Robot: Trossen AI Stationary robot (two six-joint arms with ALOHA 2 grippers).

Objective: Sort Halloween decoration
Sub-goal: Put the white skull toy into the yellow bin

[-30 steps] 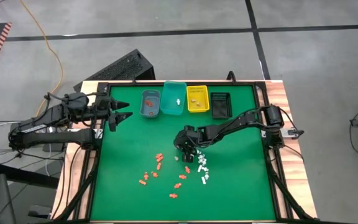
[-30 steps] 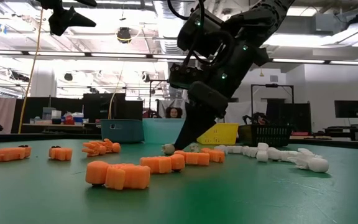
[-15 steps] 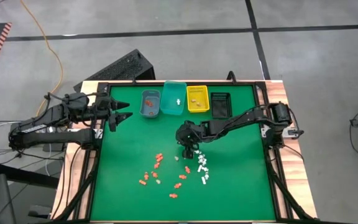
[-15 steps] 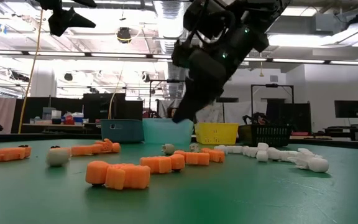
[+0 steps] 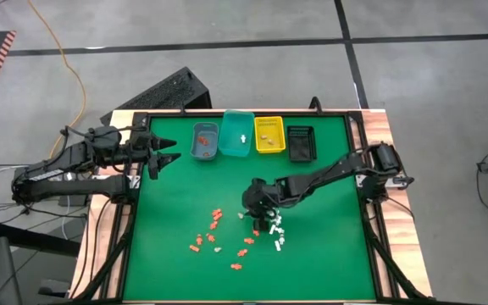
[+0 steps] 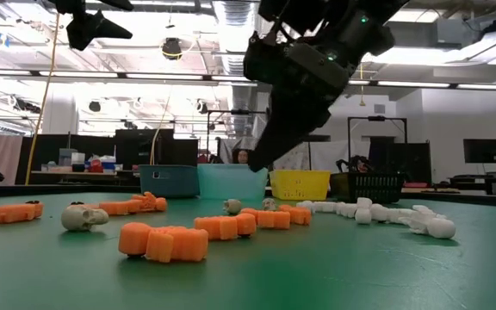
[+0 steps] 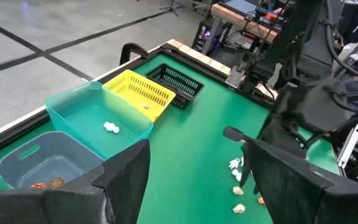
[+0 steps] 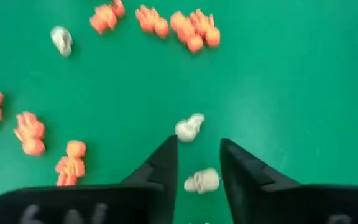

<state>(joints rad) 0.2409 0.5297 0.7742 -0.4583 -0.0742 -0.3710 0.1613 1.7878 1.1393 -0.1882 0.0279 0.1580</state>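
Observation:
The Halloween decoration pieces lie loose on the green mat: orange ones point(image 5: 214, 230), white ones point(image 5: 277, 230) and tan skulls point(image 8: 189, 127). My right gripper point(image 5: 262, 215) hovers open above the pile's far side, clear of the mat in the low view point(image 6: 269, 155). In its wrist view point(image 8: 199, 149), one tan skull point(image 8: 201, 181) lies on the mat below the gap between the fingers, and another is just ahead. Another skull point(image 6: 83, 215) rests apart from the pile. My left gripper point(image 5: 166, 158) waits open near the table's far left point(image 7: 191, 180).
Four bins stand in a row at the far edge: grey-blue point(image 5: 205, 141) with orange pieces, teal point(image 5: 237, 134) with a white piece, yellow point(image 5: 268, 135) with tan pieces, black mesh point(image 5: 301, 142). Bare green mat point(image 5: 329, 246) lies to the pile's right and near side.
My right gripper has risen off the mat and shifted slightly toward the near edge, over the white pieces. A tan skull has rolled out of the pile toward the near left and come to rest there. The left arm kept still.

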